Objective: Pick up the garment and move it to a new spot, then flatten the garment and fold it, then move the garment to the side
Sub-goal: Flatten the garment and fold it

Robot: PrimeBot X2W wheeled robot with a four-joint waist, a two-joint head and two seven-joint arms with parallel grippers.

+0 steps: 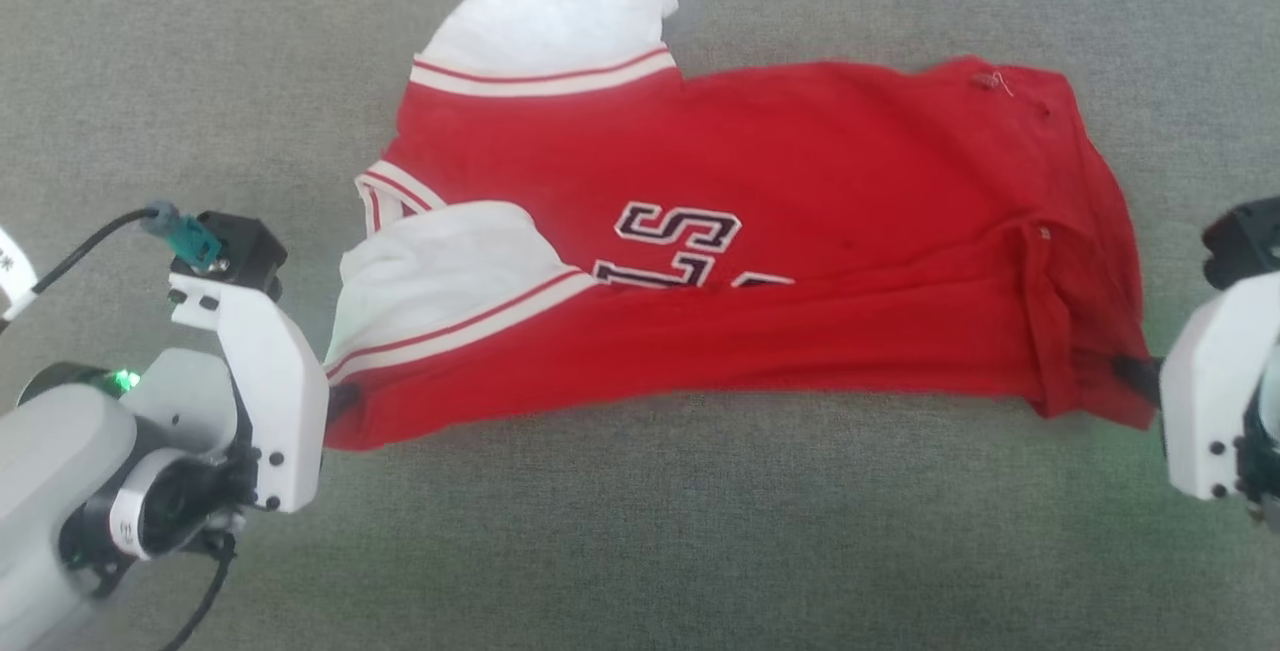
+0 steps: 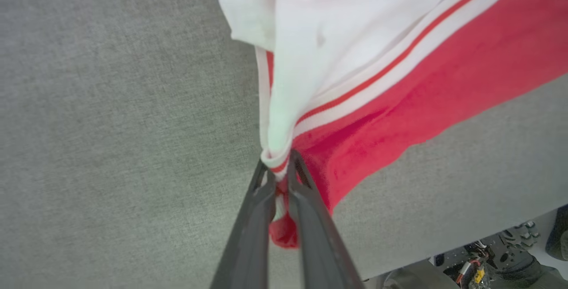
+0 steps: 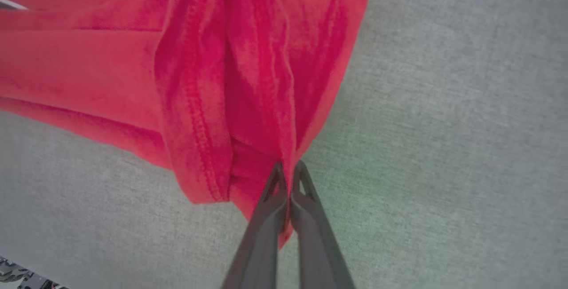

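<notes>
Red thin garment (image 1: 800, 231); creased, oblong

The garment (image 1: 760, 261) lies spread across the middle of the grey surface (image 1: 640, 531), its near hem stretched between the left gripper (image 1: 342, 401), clamped on the near-left corner, and the right gripper (image 1: 1125, 369), clamped on the near-right corner, so that line is blocked. A broad band of bare surface runs between the hem and the robot, more lies beyond the far edge of the cloth, and the far white sleeve (image 1: 550, 21) juts into the room at the far left. In the left wrist view the surface ends at an edge (image 2: 443, 253), with wired hardware (image 2: 488, 258) just past it.
</notes>
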